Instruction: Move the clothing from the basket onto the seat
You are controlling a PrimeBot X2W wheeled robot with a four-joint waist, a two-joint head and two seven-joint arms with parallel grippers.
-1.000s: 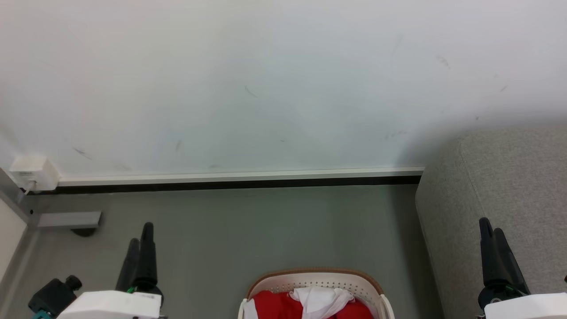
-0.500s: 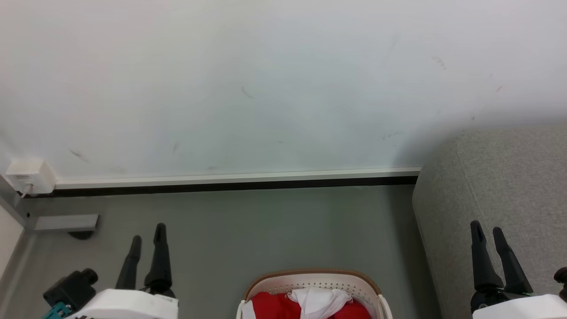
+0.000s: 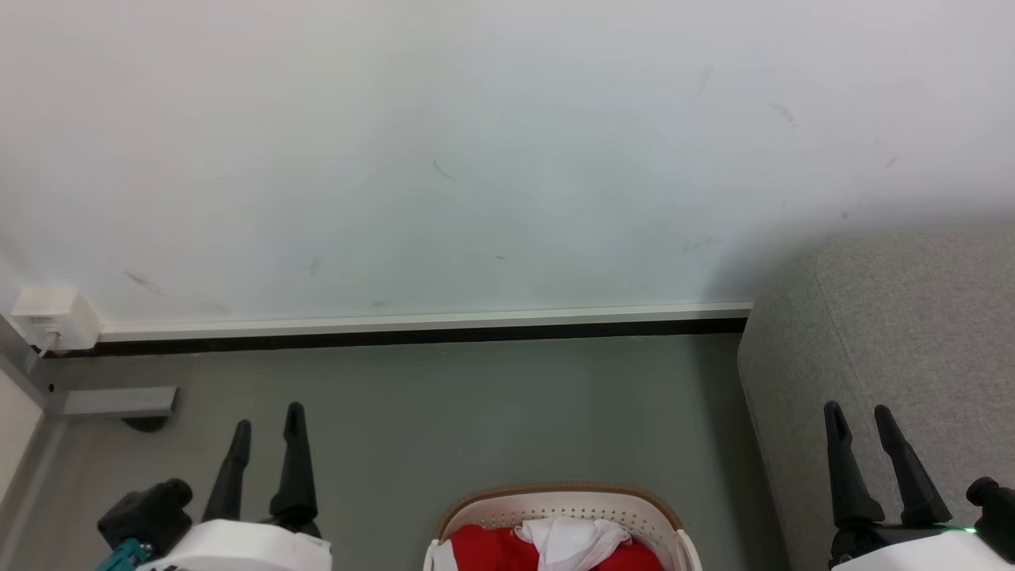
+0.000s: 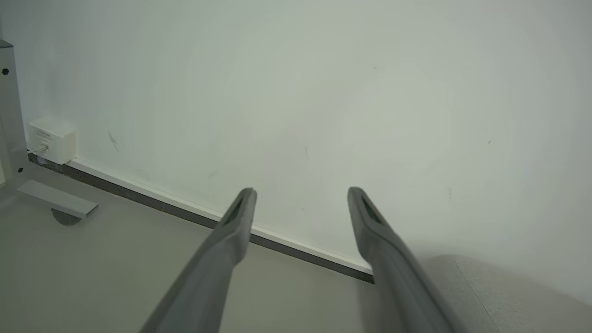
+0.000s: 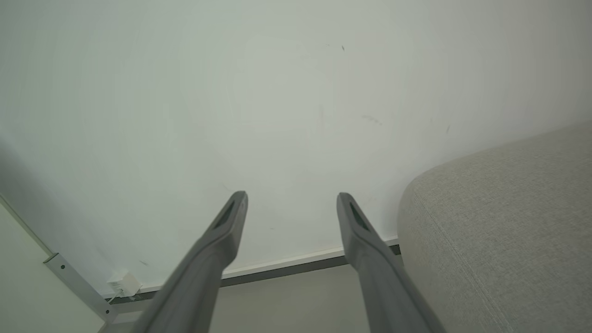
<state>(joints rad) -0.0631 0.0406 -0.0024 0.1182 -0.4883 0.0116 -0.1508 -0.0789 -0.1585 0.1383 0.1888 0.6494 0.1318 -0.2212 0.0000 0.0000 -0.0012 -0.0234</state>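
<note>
The cream basket (image 3: 492, 507) with its tan rim sits at the bottom middle of the head view, cut off by the frame edge. Inside lies the red clothing (image 3: 484, 551), a white panel of it bunched on top. The grey seat (image 3: 896, 317) rises at the right, also seen in the right wrist view (image 5: 504, 222) and the left wrist view (image 4: 490, 291). My left gripper (image 3: 268, 419) stands open left of the basket, over the floor. My right gripper (image 3: 858, 418) stands open in front of the seat. Both wrist views show spread fingers, left (image 4: 299, 196) and right (image 5: 290, 200), with nothing between them.
A white wall (image 3: 476, 159) with a skirting strip (image 3: 420, 321) faces me beyond grey floor (image 3: 492, 404). A white wall box (image 3: 49, 317) and a grey metal foot (image 3: 119, 400) stand at the far left.
Both grippers have turned so their two fingers now show apart, side by side. The left one shifted a little right. The view drifted slightly.
</note>
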